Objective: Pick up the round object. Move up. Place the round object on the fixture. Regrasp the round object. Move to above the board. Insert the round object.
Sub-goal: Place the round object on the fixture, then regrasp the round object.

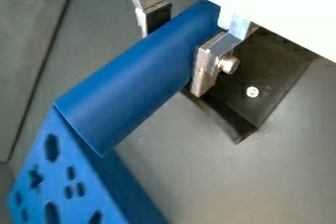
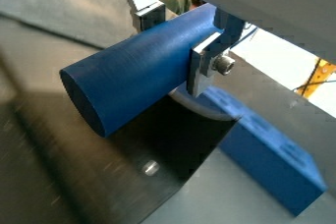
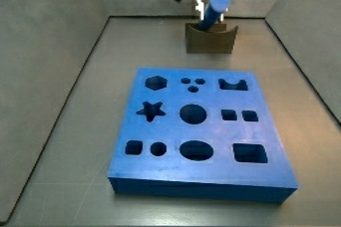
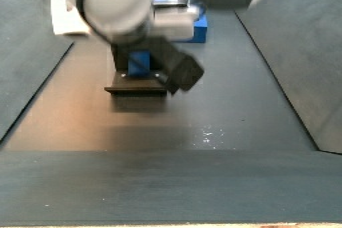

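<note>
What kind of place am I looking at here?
Probably a robot test bench: a walled dark grey floor, a flat blue board with shaped holes, and a pincer gripping a smooth blue cylinder peg.

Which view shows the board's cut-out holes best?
A side view: the whole board lies face-up there, every hole countable, with the gripper holding the round object over the fixture. A wrist view catches only a corner with a few holes; another shows a plain blue edge.
</note>
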Motion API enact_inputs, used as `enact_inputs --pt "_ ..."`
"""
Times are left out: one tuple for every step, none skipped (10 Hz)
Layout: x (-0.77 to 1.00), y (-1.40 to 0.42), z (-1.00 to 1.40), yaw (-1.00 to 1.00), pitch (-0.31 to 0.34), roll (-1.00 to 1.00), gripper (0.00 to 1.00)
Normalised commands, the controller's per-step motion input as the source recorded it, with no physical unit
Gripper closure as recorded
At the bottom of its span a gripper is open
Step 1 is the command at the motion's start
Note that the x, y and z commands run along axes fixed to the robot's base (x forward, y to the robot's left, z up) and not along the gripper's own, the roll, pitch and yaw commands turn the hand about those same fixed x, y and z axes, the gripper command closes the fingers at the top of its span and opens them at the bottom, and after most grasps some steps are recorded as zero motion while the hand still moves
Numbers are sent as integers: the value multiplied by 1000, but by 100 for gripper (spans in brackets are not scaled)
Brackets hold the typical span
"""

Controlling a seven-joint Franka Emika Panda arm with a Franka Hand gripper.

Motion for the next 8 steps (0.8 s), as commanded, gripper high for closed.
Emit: enact_inputs --pt "150 99 -637 -153 -75 -166 100" --pt "117 69 -397 -102 -90 -152 100" --pt "91 58 -241 -71 -95 -134 100" --pt "62 90 -209 -39 -100 -103 100" --pt "61 89 -211 -29 -97 -102 100" --pt "57 87 -213 -9 -89 -97 100" --pt "0 0 0 0 0 0 0" --pt "0 0 1000 -20 -27 -51 0"
